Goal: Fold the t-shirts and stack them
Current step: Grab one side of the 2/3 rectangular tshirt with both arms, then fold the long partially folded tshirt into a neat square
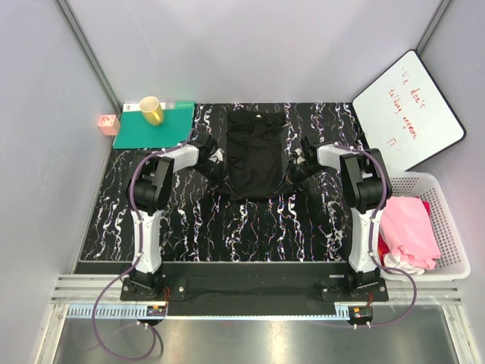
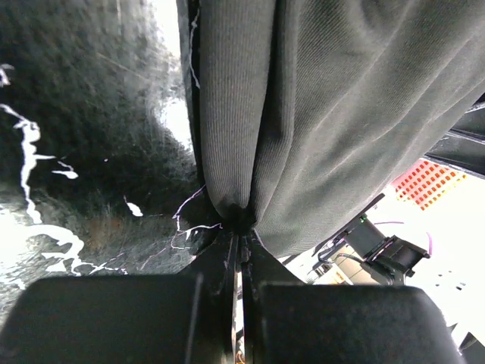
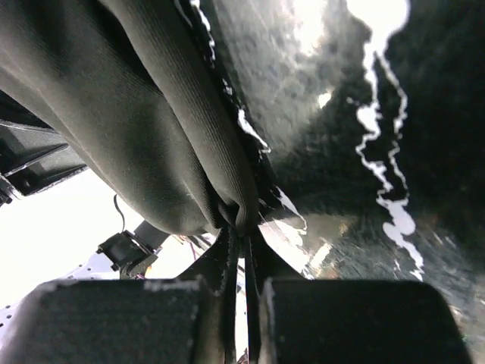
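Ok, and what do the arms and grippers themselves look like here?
The left arm and right arm match: white links, black joint blocks, black bases. A purple cable runs along each and loops by its base. The left gripper and right gripper are black, with thin flat fingers.

This is a robotics lab test cell. The black marbled worktop [image 1: 250,227] is boxed in by plain grey partition panels [image 1: 250,45] on its far side and both flanks. A left arm [image 1: 148,220] and a right arm [image 1: 364,220] are bolted to a black base plate [image 1: 250,284] along the worktop's near edge, with aluminium rails [image 1: 91,287] and loose purple cables [image 1: 94,322] just past that edge. A whiteboard [image 1: 409,110] with red handwriting leans at the worktop's far right corner. A white plastic basket [image 1: 453,231] of pink and white t-shirts [image 1: 409,227] stands beside its right edge. A teal mat [image 1: 144,133] carrying a yellow cup [image 1: 151,111] lies on its far left corner.
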You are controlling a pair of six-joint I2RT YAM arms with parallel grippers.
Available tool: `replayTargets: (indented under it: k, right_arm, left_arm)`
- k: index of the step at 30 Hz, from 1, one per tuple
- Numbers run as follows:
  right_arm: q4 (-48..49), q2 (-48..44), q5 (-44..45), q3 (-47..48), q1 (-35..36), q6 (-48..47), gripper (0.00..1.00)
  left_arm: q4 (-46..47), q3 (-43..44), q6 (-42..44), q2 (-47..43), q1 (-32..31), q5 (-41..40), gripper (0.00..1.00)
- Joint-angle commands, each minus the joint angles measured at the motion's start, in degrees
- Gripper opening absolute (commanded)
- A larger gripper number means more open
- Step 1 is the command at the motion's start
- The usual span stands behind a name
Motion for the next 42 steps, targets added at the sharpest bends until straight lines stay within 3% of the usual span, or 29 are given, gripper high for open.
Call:
replayTargets:
  k: [1,15,19,24,30,42]
  right_arm:
    - [-1.66,-3.88,1.99,-1.65,0.17,-1.34,0.0]
    - [-6.67,-20.05,-0.03,-18.79,0.17,-3.63,0.0]
    - [-8.35,-25.23,-0.47,-17.57,0.26,-4.07,0.0]
    - [-8.96,-25.95,0.66,-6.86,0.26,-3.98,0.0]
    - [-9.14,-20.07,4.44,10.01,0.17,-5.38,0.0]
    - [-9.05,9.35,5.59,46.81,-0.35,-7.23,0.0]
  left_arm:
    - [-0.67,-4.73,2.76,0.45,-0.61,-8.87,0.0]
    - [-4.0,-26.35,3.2,-23.09,-2.28,-4.91,0.0]
    - [-6.64,-24.7,3.72,-29.34,-2.55,-5.43,0.0]
    - [-8.76,-14.07,3.73,-29.35,-2.55,-6.23,0.0]
    - [-9.28,-0.1,4.25,-22.07,-2.2,-6.66,0.0]
    - [-9.29,25.99,3.02,-4.75,3.69,-7.36,0.0]
